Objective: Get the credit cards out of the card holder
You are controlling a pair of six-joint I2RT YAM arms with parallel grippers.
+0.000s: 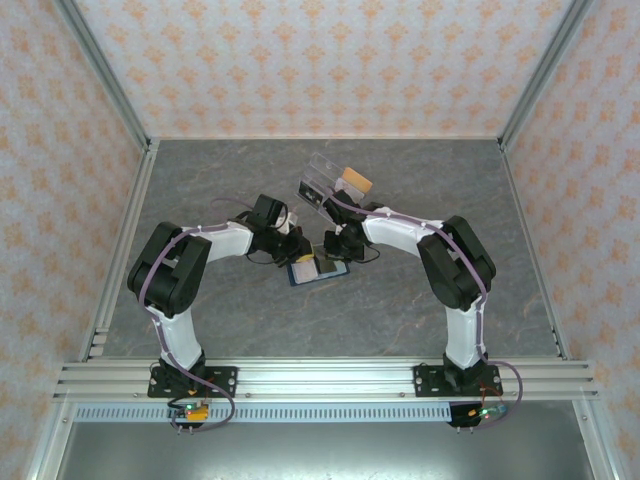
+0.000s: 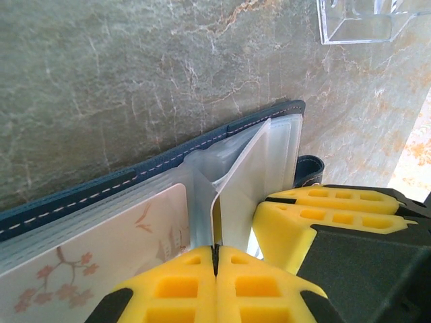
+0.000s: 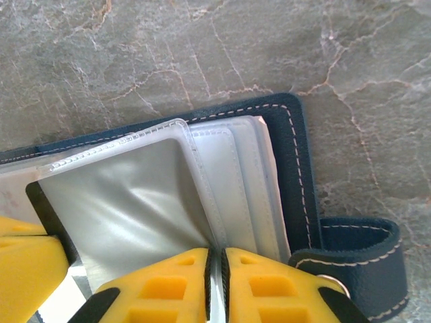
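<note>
A grey marbled table (image 1: pixel 200 190) seen from above, with both grippers meeting at its middle. On the left, the left gripper (image 2: pixel 215 259) has its yellow fingers pressed together, clamped on the lower edge of a clear pocket leaf (image 2: pixel 236 182) that stands up from the card holder (image 3: pixel 301 175). The card holder lies open and flat at the middle of the table, directly beneath both grippers. It has a navy-blue cover with pale stitching round its edge, a fan of frosted clear leaves inside, and a looped clasp tab (image 3: pixel 367 266) sticking out from one side. A whitish card (image 2: pixel 101 262) printed with pinkish blossom twigs sits in a pocket left of the raised leaf. A glossy grey card (image 3: pixel 121 208) with a dark corner sits inside the raised leaf. The right gripper (image 3: pixel 217 269), just beside the left one, is pinched together on the edge of the leaves. Farther back stands a clear acrylic box (image 1: pixel 318 182), with an orange-tan card (image 1: pixel 357 181) at its right end.
</note>
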